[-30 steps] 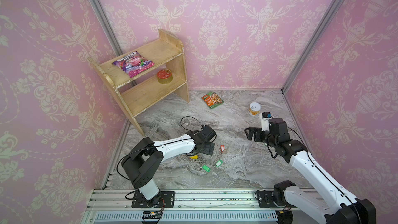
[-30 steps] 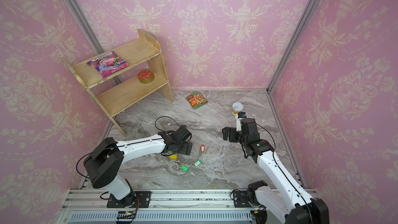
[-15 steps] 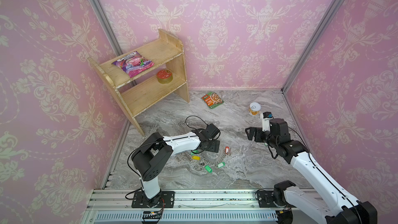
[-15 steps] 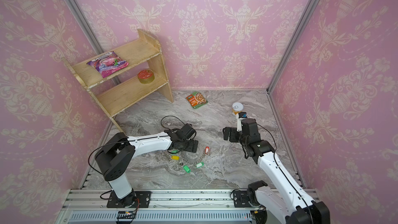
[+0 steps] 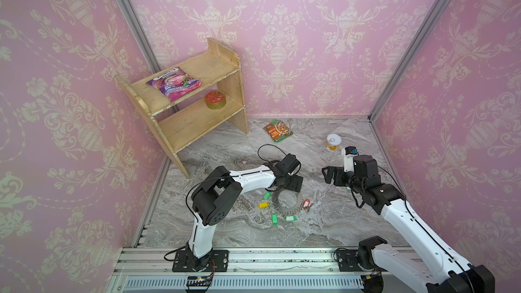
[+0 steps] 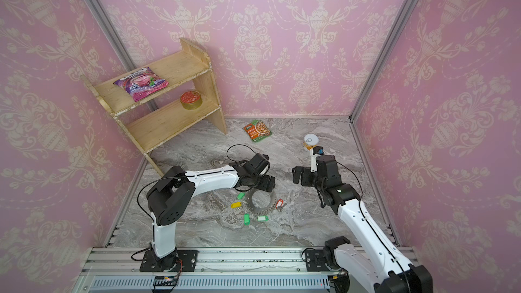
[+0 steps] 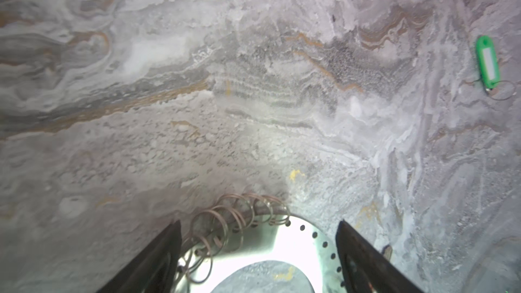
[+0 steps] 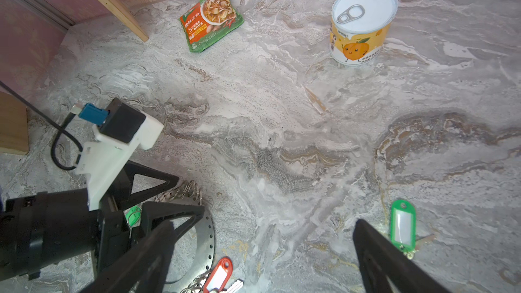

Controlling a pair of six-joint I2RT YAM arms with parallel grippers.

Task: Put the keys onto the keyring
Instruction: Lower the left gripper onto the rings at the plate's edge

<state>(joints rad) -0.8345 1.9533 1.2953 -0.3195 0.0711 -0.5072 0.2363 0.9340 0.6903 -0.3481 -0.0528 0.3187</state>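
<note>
The keyring (image 5: 286,209) (image 6: 260,210), a flat grey plate rimmed with wire loops, lies mid-table. My left gripper (image 5: 288,185) (image 6: 263,184) is low over its far rim. In the left wrist view the open left gripper (image 7: 259,222) straddles the keyring (image 7: 282,238) with its fingers either side of the plate. Green (image 5: 267,194), yellow (image 5: 262,205) and red (image 5: 306,204) keys lie around the ring. A lone green key (image 8: 402,225) lies apart near my right gripper (image 5: 331,176) (image 8: 262,222), which hovers open and empty. The red key (image 8: 220,273) hangs on the ring's loops.
A wooden shelf (image 5: 194,102) at the back left holds a purple packet (image 5: 174,83) and a red-lidded tin (image 5: 215,99). A green-orange food packet (image 5: 278,130) and a peach can (image 5: 333,142) stand near the back wall.
My left arm has swung to the right, and the keyring and its keys have shifted right with it. Its jaws have narrowed a little. The right arm has not moved.
</note>
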